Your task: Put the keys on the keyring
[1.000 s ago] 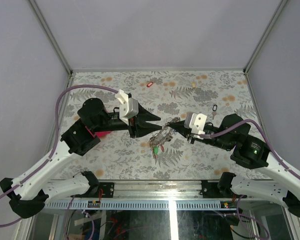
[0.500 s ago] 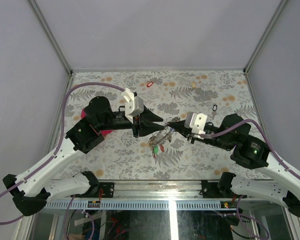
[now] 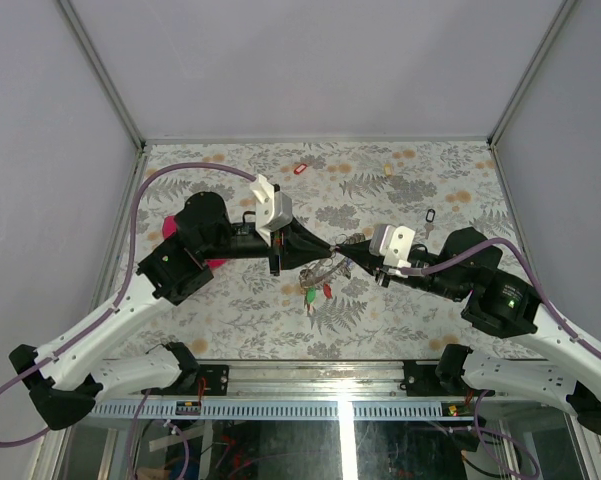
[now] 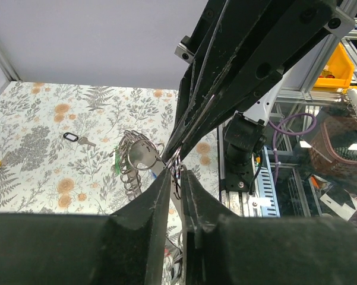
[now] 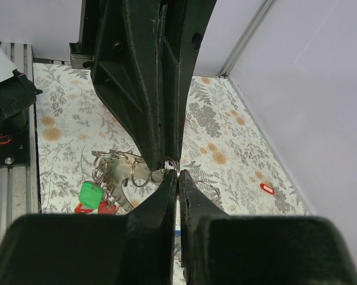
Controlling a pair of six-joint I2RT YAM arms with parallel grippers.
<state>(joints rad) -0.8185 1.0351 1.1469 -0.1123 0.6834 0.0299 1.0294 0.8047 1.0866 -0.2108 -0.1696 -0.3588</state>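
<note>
Both left gripper (image 3: 331, 248), right gripper (image 3: 349, 256) seemingly pinching keyring (image 4: 128, 170), tags (image 5: 90, 194) unreadable

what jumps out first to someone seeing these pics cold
The left claw and right claw, both black, meet almost tip to tip over the middle of the floral table. At their tips is the keyring, bunched with keys on green and red tags. A lone red-tagged key lies near the far edge.

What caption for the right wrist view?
Right gripper and left gripper meet tip to tip at the keyring; a green-tagged key shows lower left.
</note>
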